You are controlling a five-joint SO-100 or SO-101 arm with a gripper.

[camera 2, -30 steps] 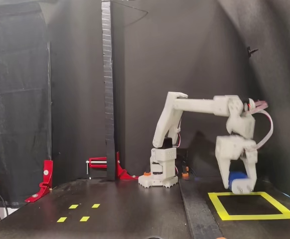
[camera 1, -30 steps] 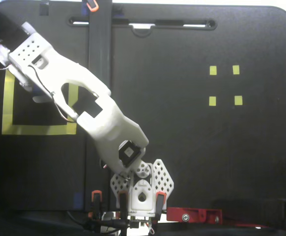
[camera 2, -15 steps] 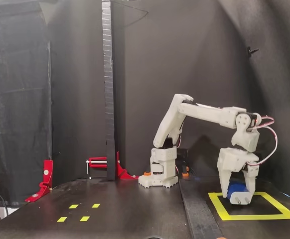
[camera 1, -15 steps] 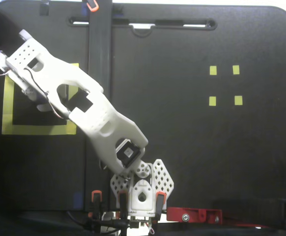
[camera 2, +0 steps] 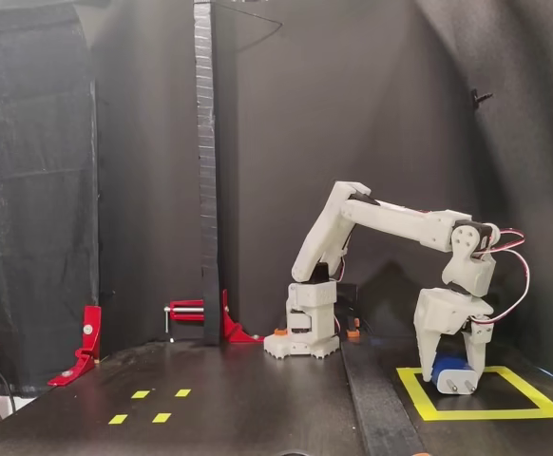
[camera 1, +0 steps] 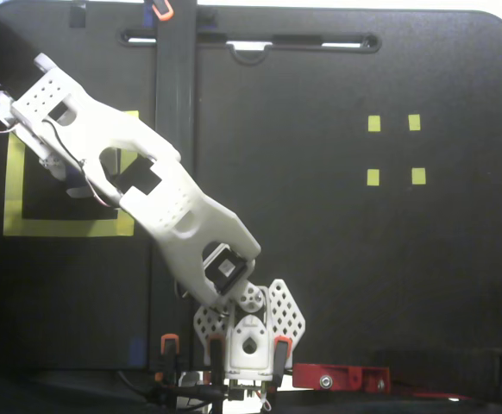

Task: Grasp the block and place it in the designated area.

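Lowered further since the picture a second ago, the arm has brought the block (camera 2: 453, 373) down from above the back tape edge toward the black floor of the designated area (camera 2: 419, 398); since half a second ago only a slight further drop is seen.

Nearest in the side fixed view lie the four small yellow markers (camera 2: 149, 405) at about 8 o'clock of the arm's base (camera 2: 301, 334), well apart from the work. Beyond them, at about 4 o'clock of the base, the yellow tape square is laid on the desk (camera 2: 257, 408), and the fingers (camera 2: 474, 353) are seen closed on the block's sides, with the gripper (camera 2: 452, 366) pointing down. Whether the block already touches the desk cannot be told.

Risks are judged as follows. If the fingers are opened, the block may tip, since its prong end faces the camera and a flat landing face is not assured. If the fingers are drawn away sideways rather than up, the block could be dragged toward the back tape, near which it sits. A slack cable (camera 2: 510, 275) loops beside the wrist and might snag on withdrawal.

The block is seen as a small blue box with a pale grey end face. In the top fixed view only a sliver of blue (camera 1: 72, 178) shows under the arm, inside the square (camera 1: 14, 185).
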